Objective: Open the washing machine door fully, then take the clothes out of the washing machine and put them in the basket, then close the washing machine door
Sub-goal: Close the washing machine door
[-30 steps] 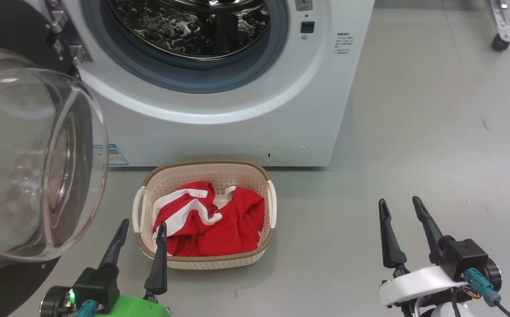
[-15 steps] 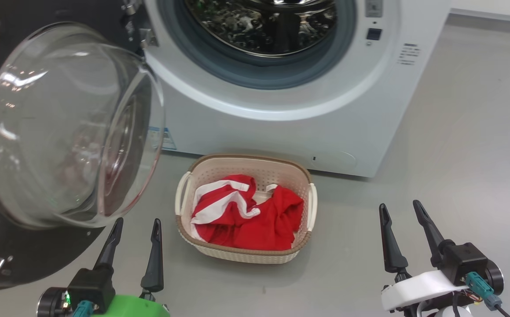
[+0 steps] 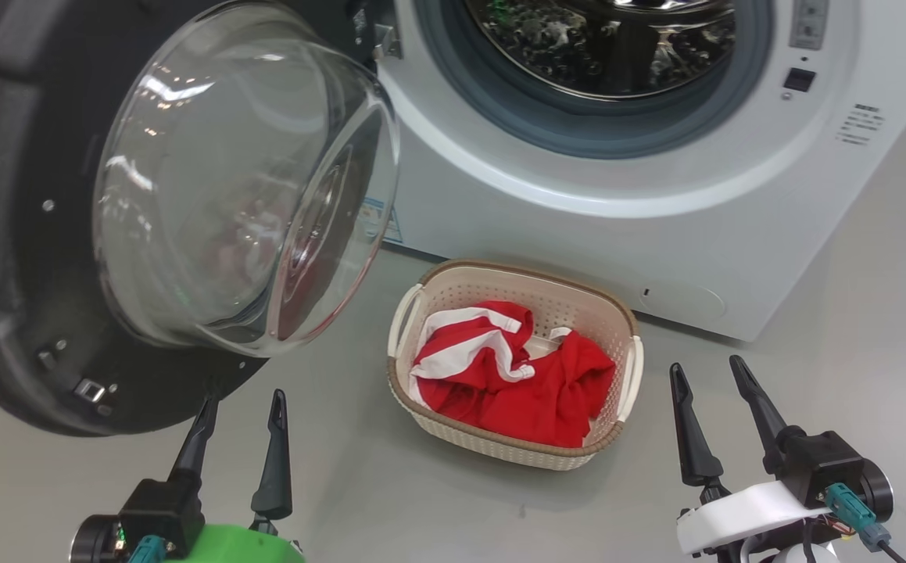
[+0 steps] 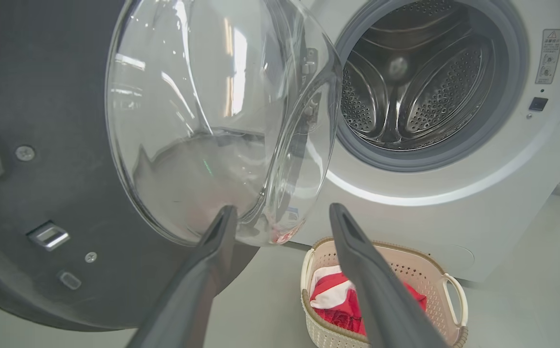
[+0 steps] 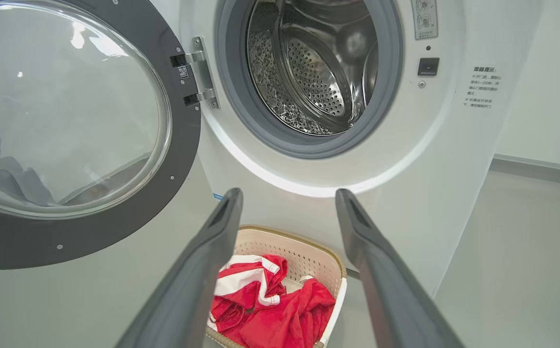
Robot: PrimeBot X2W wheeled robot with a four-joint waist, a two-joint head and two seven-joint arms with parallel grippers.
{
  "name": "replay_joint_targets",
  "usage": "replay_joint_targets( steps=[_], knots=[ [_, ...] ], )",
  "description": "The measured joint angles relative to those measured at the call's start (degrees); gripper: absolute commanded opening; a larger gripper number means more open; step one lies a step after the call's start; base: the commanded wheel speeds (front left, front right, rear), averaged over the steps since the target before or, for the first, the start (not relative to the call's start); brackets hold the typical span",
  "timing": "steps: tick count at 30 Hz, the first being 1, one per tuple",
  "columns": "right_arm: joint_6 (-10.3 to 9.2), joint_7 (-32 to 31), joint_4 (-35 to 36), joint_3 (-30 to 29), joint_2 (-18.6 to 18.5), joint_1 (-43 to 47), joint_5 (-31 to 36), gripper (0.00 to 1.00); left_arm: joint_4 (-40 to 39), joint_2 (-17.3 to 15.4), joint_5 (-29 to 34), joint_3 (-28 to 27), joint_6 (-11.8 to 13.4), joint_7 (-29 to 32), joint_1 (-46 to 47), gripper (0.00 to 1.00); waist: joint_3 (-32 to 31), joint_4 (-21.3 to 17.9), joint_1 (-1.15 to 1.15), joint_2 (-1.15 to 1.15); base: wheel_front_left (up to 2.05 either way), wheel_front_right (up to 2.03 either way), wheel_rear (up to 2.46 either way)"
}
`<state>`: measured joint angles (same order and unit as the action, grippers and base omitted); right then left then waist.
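The washing machine (image 3: 656, 227) fills the top of the head view, its steel drum (image 4: 405, 92) holding no clothes that I can see. Its door (image 3: 30, 234) stands swung wide to the left, glass bowl (image 3: 249, 180) bulging toward me. On the floor in front sits the cream basket (image 3: 453, 426) with the red white-striped clothes (image 3: 515, 375) inside. My left gripper (image 3: 243, 407) is open, low at the left, just below the door's lower edge. My right gripper (image 3: 709, 375) is open too, right of the basket, holding nothing.
Grey floor (image 3: 851, 313) spreads around the machine and basket. A white wall with a grey skirting (image 5: 540, 166) rises to the right of the machine. The door's latch (image 4: 48, 235) sits on its dark inner face (image 4: 33, 96).
The head view has swung left, so machine, door and basket all shifted right in the picture. More of the door's dark face shows. Both grippers keep their places, open.
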<state>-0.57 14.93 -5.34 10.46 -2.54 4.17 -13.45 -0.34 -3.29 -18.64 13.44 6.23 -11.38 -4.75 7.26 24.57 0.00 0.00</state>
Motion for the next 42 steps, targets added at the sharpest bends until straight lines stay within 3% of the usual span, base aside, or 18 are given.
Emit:
replay_joint_targets(
  steps=[8, 19, 21, 22, 30, 33, 39, 42],
  knots=[
    [0.51, 0.0, -0.4, 0.9, 0.0, -0.1, 0.0, 1.00, 0.1, 0.1, -0.4, -0.6, 0.0, -0.4, 0.0, 1.00, 0.4, 2.8, 0.00, 0.00, 0.00, 0.00, 0.00],
    [0.51, 0.0, -0.8, 1.0, 0.0, -0.1, 0.0, 1.00, 0.1, 0.2, -0.4, -0.5, 0.0, -0.8, 0.0, 1.00, 0.3, 3.4, 0.00, 0.00, 0.00, 0.00, 0.00],
    [0.51, 0.0, -0.9, 1.0, 0.0, -0.1, 0.0, 1.00, 0.1, 0.2, -0.4, -0.4, 0.0, -0.8, 0.0, 0.12, 0.3, 3.4, 0.00, 0.00, 0.00, 0.00, 0.00],
    [0.51, 0.0, -0.9, 1.0, 0.0, -0.1, 0.0, 1.00, 0.1, 0.2, -0.5, -0.4, 0.0, -0.9, 0.0, 0.00, 0.2, 3.5, 0.00, 0.00, 0.00, 0.00, 0.00],
    [0.51, 0.0, -1.0, 1.0, 0.0, -0.1, 0.0, 1.00, -1.0, 0.2, -1.6, 0.7, -0.2, -1.4, 0.1, 0.00, -0.2, 3.7, 0.00, 0.00, 0.00, 0.00, 0.00],
    [0.51, 0.0, -1.0, 1.1, 0.0, -0.1, 0.0, 1.00, -2.7, 0.3, -5.0, 1.2, -2.3, -1.8, 0.1, 0.00, -0.3, 3.8, 0.00, 0.00, 0.00, 0.00, 0.00],
    [0.51, 0.0, -1.2, 1.1, 0.0, -0.1, 0.0, 1.00, -8.8, 0.5, -18.4, 1.3, -7.6, -2.4, 1.0, 0.00, -0.6, 4.1, 0.00, 0.00, 0.00, 0.00, 0.00],
    [0.51, 0.0, -1.2, 1.1, 0.0, -0.1, 0.0, 1.00, -13.3, 0.5, -28.9, 1.3, -10.0, -2.4, 2.3, 0.00, -0.7, 4.3, 0.00, 0.00, 0.00, 0.00, 0.00]
  ],
)
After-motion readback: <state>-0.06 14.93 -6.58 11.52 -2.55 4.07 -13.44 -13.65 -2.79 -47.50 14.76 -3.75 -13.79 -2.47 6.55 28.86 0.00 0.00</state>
